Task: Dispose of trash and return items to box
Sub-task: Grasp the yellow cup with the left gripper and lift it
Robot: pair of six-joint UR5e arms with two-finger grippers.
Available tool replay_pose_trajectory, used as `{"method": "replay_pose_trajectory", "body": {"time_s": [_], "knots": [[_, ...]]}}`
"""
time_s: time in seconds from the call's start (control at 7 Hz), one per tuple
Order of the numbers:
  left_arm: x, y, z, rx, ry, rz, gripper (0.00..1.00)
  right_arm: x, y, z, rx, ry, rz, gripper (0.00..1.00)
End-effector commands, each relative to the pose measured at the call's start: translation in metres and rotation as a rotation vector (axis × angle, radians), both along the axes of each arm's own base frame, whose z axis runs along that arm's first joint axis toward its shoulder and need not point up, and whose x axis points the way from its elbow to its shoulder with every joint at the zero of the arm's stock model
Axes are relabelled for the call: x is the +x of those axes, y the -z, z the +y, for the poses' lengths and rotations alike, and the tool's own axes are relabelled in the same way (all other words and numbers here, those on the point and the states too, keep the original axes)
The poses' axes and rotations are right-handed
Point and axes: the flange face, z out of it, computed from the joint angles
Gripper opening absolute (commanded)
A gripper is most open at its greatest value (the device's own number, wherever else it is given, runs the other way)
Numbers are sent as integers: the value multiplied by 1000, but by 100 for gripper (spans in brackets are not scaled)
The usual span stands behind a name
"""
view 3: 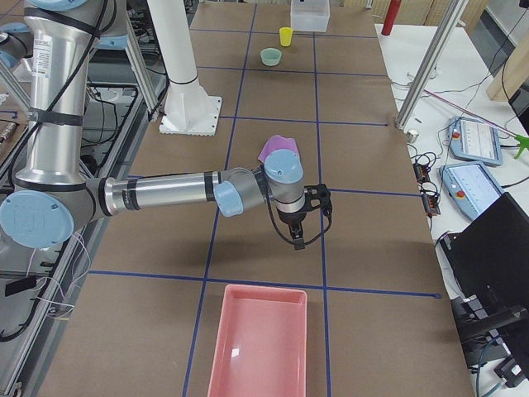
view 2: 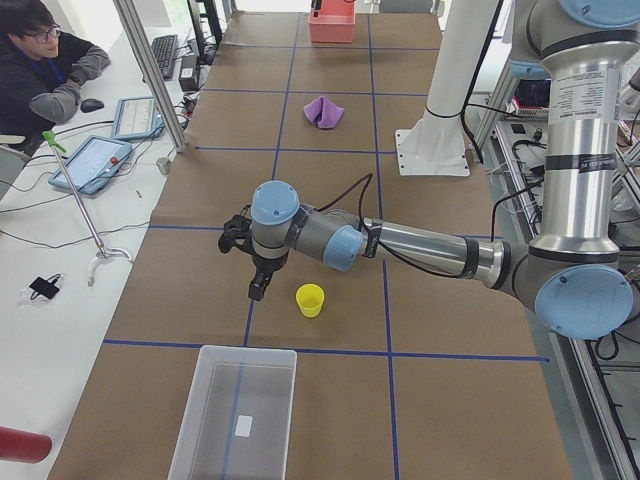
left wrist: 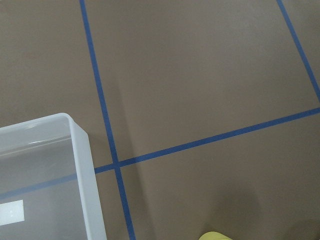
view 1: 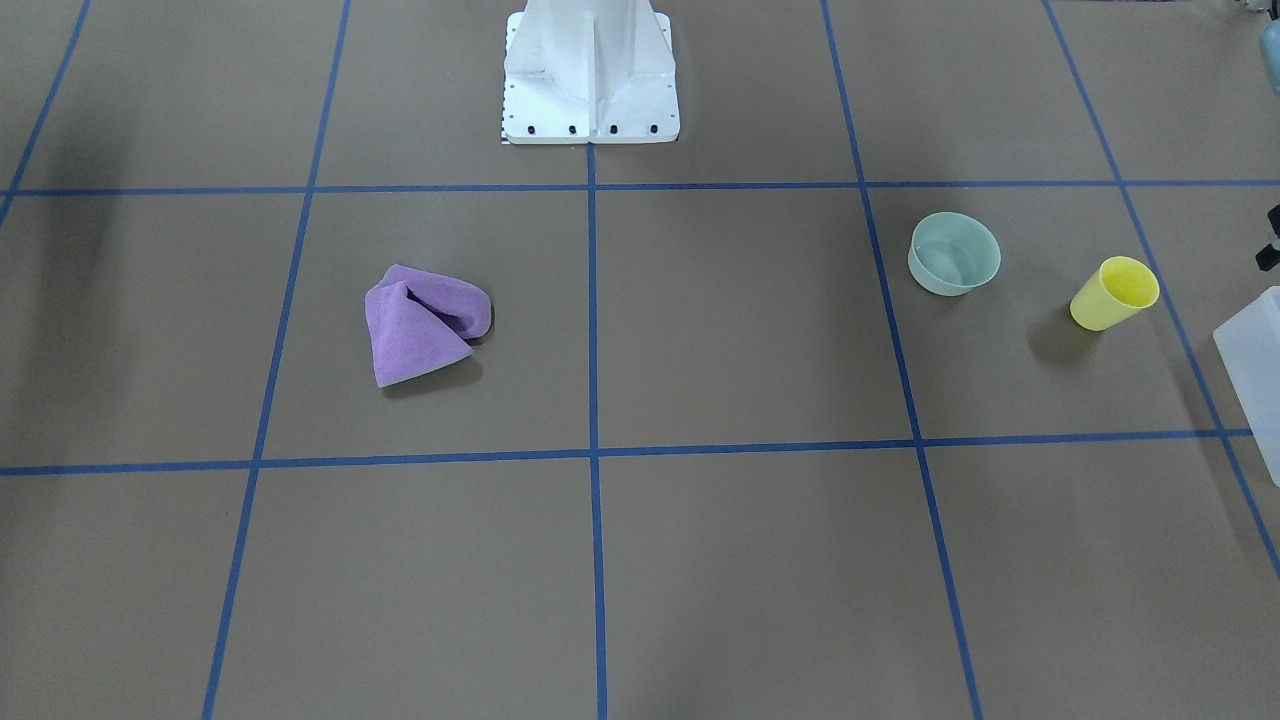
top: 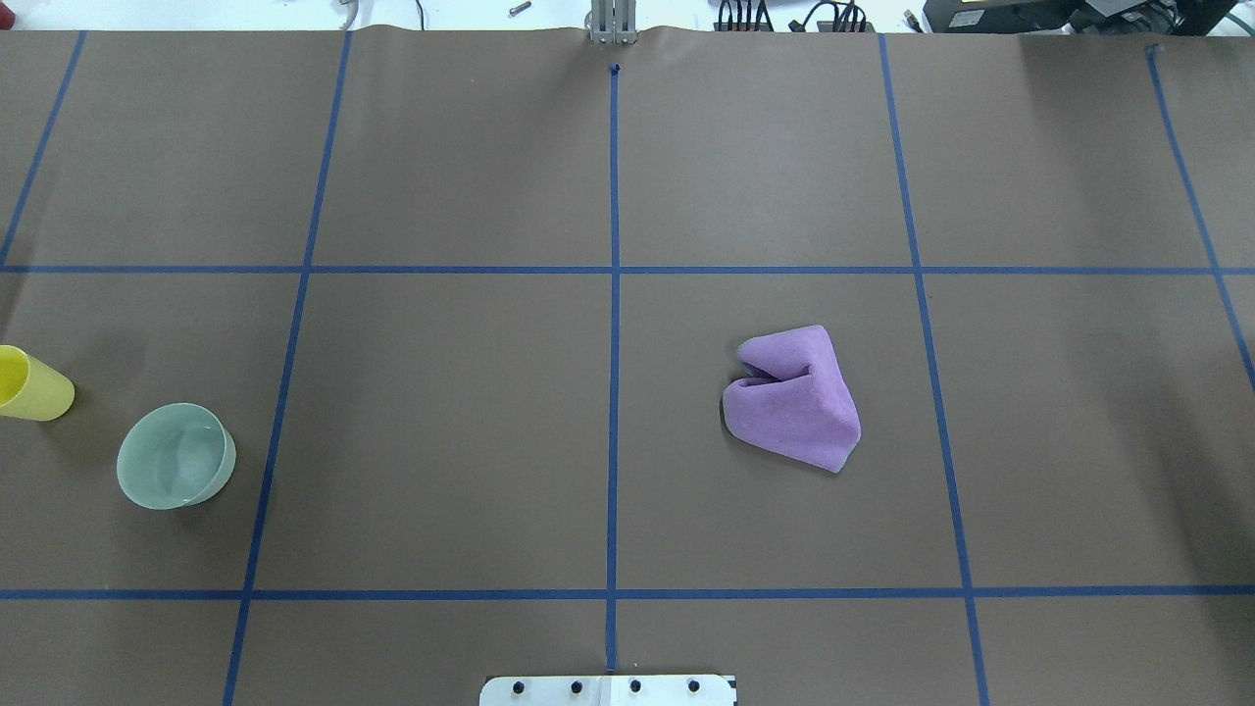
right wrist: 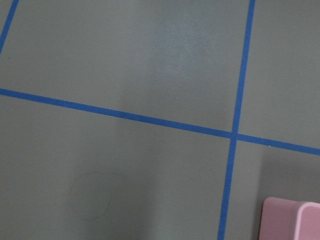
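The yellow cup (view 1: 1113, 293) stands upright on the brown table, also in the overhead view (top: 29, 384) and the exterior left view (view 2: 310, 299). The mint-green bowl (view 1: 954, 254) stands beside it (top: 176, 456). The frosted white box (view 2: 235, 420) sits at the table's left end, its corner in the left wrist view (left wrist: 75, 150), and holds only a small label. A crumpled purple cloth (top: 792, 397) lies on the robot's right half. My left gripper (view 2: 258, 290) hangs near the cup, between it and the box. My right gripper (view 3: 297, 242) hangs near the pink bin. I cannot tell whether either is open.
A pink bin (view 3: 260, 343) sits at the table's right end, its corner in the right wrist view (right wrist: 292, 220). The white robot base (view 1: 590, 100) stands at the table's back middle. Blue tape lines grid the table. An operator sits at a side desk (view 2: 45, 70).
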Motion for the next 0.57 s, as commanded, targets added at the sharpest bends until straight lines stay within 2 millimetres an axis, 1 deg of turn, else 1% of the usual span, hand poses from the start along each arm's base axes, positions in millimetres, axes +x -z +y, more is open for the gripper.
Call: {"method": "replay_pose_trajectory", "body": {"time_s": [0.0, 0.14, 0.29, 0.43], "knots": [[31, -41, -1, -18, -52, -35, 98, -14, 3, 0, 1, -2, -5, 100], [46, -68, -1, 1, -81, -31, 98, -14, 3, 0, 4, 2, -4, 100], [59, -84, 0, 16, -107, -26, 98, -13, 2, 0, 7, -2, 5, 100], [70, -82, 2, 0, -94, -9, 97, -13, 1, 0, 9, -4, 15, 100]]}}
